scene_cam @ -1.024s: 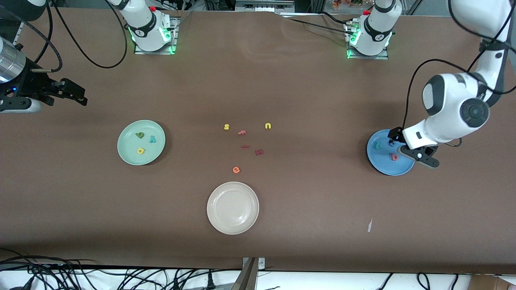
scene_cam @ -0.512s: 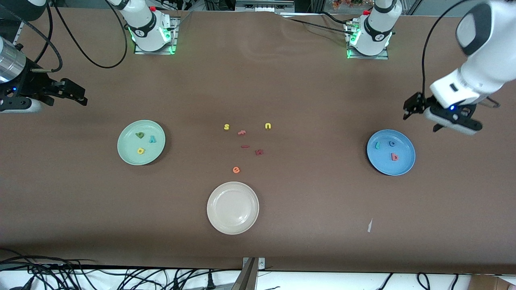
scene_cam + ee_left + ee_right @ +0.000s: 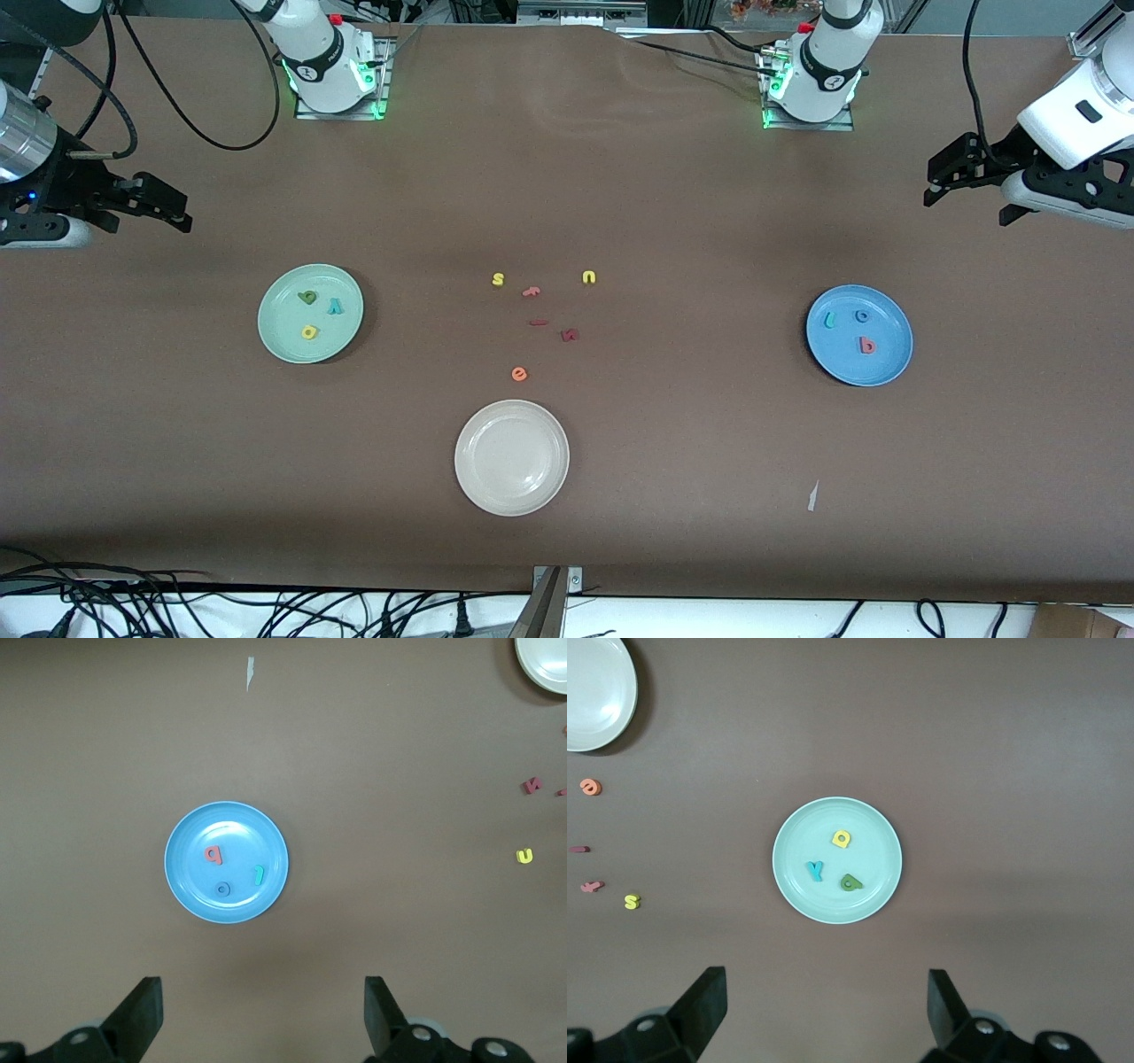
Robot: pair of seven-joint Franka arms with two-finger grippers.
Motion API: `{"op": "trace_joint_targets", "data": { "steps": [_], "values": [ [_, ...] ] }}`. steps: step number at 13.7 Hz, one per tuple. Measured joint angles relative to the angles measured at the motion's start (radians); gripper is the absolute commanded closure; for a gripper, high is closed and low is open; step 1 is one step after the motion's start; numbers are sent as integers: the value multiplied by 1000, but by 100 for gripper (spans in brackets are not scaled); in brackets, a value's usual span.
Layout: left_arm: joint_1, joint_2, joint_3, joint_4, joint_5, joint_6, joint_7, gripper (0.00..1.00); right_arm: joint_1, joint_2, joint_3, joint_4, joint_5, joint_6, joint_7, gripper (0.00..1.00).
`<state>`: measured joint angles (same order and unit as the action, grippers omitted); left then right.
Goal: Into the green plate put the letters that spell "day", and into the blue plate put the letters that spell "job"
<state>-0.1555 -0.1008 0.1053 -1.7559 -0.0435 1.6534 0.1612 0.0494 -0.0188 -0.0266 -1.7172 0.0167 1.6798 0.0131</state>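
Observation:
The green plate [image 3: 283,326] holds a dark green d [image 3: 306,297], a teal y [image 3: 334,307] and a yellow a [image 3: 308,332]. In the blue plate [image 3: 842,361] lie a teal j [image 3: 830,320], a blue o [image 3: 862,315] and a pinkish-red b [image 3: 867,346]. My left gripper [image 3: 967,206] hangs open and empty over bare table beside the blue plate [image 3: 190,881], toward the left arm's end. My right gripper [image 3: 151,211] waits open and empty over bare table beside the green plate [image 3: 877,846], at the right arm's end.
A cream-white plate [image 3: 483,483] sits nearest the front camera at mid-table. Loose letters lie between the plates: a yellow s [image 3: 498,279], a yellow u [image 3: 589,277], an orange e [image 3: 519,374] and three red pieces [image 3: 570,335]. A paper scrap [image 3: 811,496] lies near the front edge.
My left gripper has risen from just over the blue plate and drawn away toward the left arm's end of the table, leaving the three letters in the plate. The right arm has not moved.

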Motion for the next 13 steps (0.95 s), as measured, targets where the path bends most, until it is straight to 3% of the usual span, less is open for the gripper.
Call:
{"op": "trace_joint_targets", "data": {
  "steps": [13],
  "values": [
    [21,47,-4,82,0,-28,-21,0,0,0,0,0,0,0,0,0]
  ]
}}
